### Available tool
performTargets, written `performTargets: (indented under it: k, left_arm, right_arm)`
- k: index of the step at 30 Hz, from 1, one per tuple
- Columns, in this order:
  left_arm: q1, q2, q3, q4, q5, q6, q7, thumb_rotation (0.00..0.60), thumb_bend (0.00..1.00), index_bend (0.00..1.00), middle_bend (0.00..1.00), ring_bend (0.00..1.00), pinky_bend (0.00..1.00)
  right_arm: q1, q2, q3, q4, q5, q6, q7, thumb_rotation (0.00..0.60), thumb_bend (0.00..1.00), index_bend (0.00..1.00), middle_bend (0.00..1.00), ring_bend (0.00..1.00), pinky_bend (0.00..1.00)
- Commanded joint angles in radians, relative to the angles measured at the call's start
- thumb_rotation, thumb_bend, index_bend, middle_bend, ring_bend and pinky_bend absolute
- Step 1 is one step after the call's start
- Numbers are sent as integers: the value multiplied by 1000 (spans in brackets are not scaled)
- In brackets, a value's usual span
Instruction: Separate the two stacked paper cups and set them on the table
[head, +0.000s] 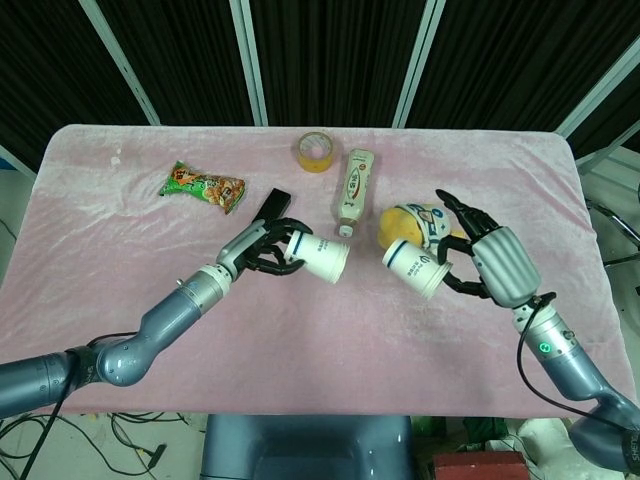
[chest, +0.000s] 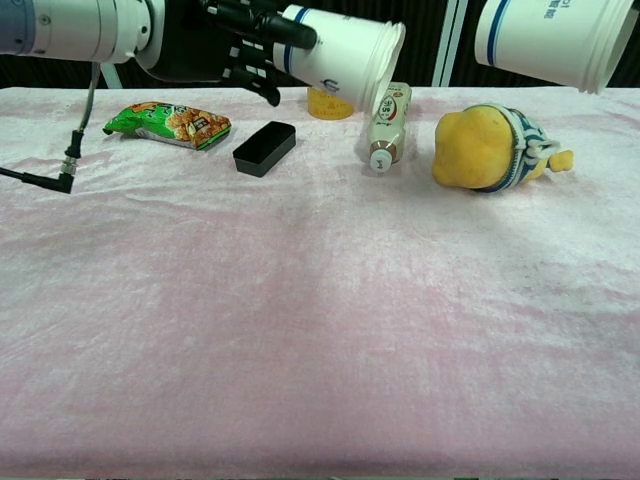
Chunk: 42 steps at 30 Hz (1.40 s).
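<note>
White paper, 2 cups apart above the surface's middle in the head view: the left hand (head: 262, 246) grips one cup (head: 321, 258), the right hand (head: 490, 262) clasps the other cup (head: 412, 267), both tipped sideways, mouths facing right. In the chest view both hang clear of the surface (chest: 320, 330), so each needs righting before lowering.

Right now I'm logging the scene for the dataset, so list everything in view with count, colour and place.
paper cup in left hand: 1, white with blue print, held off the table, left of centre
paper cup in right hand: 1, white with blue print, held off the table, right of centre
snack packet: 1, green, far left
black box: 1, black, right of the packet
tape roll: 1, yellow, far edge
bottle: 1, pale with a label, lying down, centre
plush toy: 1, yellow, right
table: 1, pink cover
left hand: 1, black, holds a cup
right hand: 1, grey and black, holds a cup
</note>
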Motion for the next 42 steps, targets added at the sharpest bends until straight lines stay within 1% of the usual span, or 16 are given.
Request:
performTargets:
  k: [1,3,4,6,9,13,15,18,20,22,25,28,31,34,37,42]
  left_arm:
    - [-51,78,125,-11,40,69,229,600,348,397,370,280,549]
    - [-85,85,202,-12,63,163,414,600,348,390,364,273,549]
    - [-95,78,228,-15,66,210,487,600,348,387,361,272,549]
    - [-112,58,274,-21,61,301,634,600,348,383,359,272,549]
    - [-127,29,326,-24,60,401,811,600,347,377,355,272,549]
    - [-131,1,364,-28,35,457,940,600,310,363,337,256,547]
    - [-131,-7,380,-31,12,465,990,600,305,360,333,255,547]
    - [-131,-10,384,-37,-8,467,1014,600,306,360,333,255,547]
    - [-132,-6,387,-51,-31,458,1028,600,306,359,333,255,547]
    - [-142,4,394,-71,-61,446,1063,600,306,357,332,255,546]
    - [-153,5,396,-87,-86,442,1093,600,293,349,331,255,542]
    - [-152,-6,399,-80,-91,448,1102,600,281,344,324,246,537]
    - [-139,-31,412,-45,-81,452,1101,600,270,325,308,224,522]
    - [-126,-49,415,-15,-73,450,1089,600,249,304,304,222,519]
    - [-120,-55,415,-4,-67,446,1082,600,217,282,292,216,517]
    - [-111,-68,414,9,-42,433,1071,600,164,264,278,211,515]
  right_arm:
    - [5,63,-21,-31,23,-76,42,600,405,757,4,144,211]
    - [25,127,-45,-63,37,-177,77,600,405,759,1,144,211]
    - [37,150,-52,-73,43,-218,80,600,405,759,0,144,211]
    - [63,193,-65,-97,58,-308,71,600,405,759,0,144,211]
    - [101,242,-77,-134,90,-429,66,600,407,759,0,144,211]
    - [155,286,-86,-172,129,-580,49,600,410,760,0,143,211]
    - [184,287,-90,-175,166,-655,-15,600,410,759,0,142,211]
    - [192,265,-89,-167,218,-675,-93,600,411,759,0,141,211]
    - [198,239,-93,-153,272,-684,-175,600,410,759,0,140,211]
    - [213,203,-100,-143,352,-705,-269,600,411,759,0,140,211]
    - [251,175,-114,-137,445,-751,-359,600,410,758,0,139,211]
    - [277,156,-131,-142,520,-759,-433,600,410,755,0,134,211]
    - [307,125,-157,-146,607,-754,-514,600,404,739,0,125,211]
    - [326,94,-176,-147,677,-724,-571,600,398,690,0,122,211]
    - [336,81,-186,-153,713,-708,-599,600,395,619,0,114,211]
    - [369,49,-211,-165,791,-688,-660,600,394,593,0,107,211]
